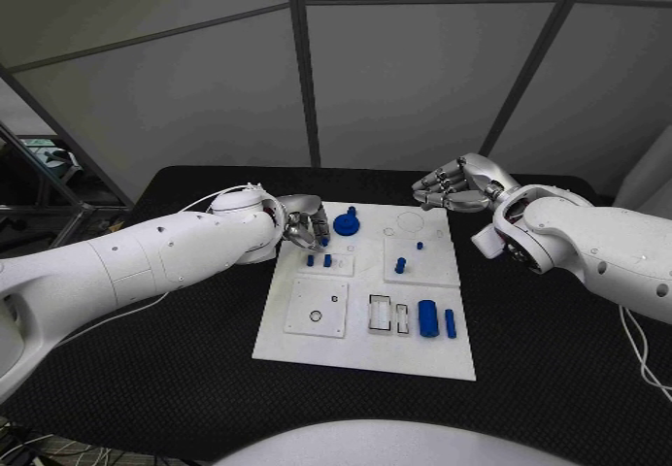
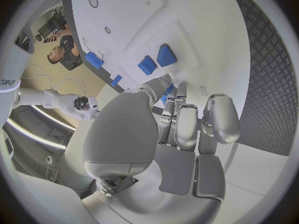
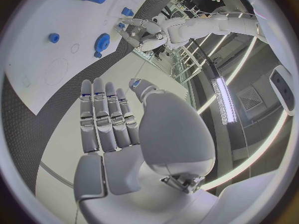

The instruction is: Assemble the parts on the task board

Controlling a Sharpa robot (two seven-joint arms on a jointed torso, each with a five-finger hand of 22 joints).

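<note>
Fingers [image 2: 187, 124] of the left hand [image 1: 301, 225] curled down over the far left corner of the task board [image 1: 367, 361], their tips close to a small blue part [image 2: 168, 92]; whether they pinched it or only touched the plate beside it could not be told. Just past that hand stood a blue gear [image 1: 346, 225] with another small blue part at its far edge. Two short blue pegs [image 1: 319, 260] stood side by side in a raised plate near the left edge, and two more pegs [image 1: 401, 263] stood toward the right half. Nearer the robot, a thick blue cylinder [image 1: 427, 317] and a thinner blue bar [image 1: 450, 323] lay next to each other by a pair of rectangular slots [image 1: 381, 314]. Right hand [image 1: 459, 184] hung above the black tabletop [image 1: 168, 388] beyond the board's far right corner, fingers [image 3: 106, 117] straight, side by side, holding nothing, thumb set apart from them.
</note>
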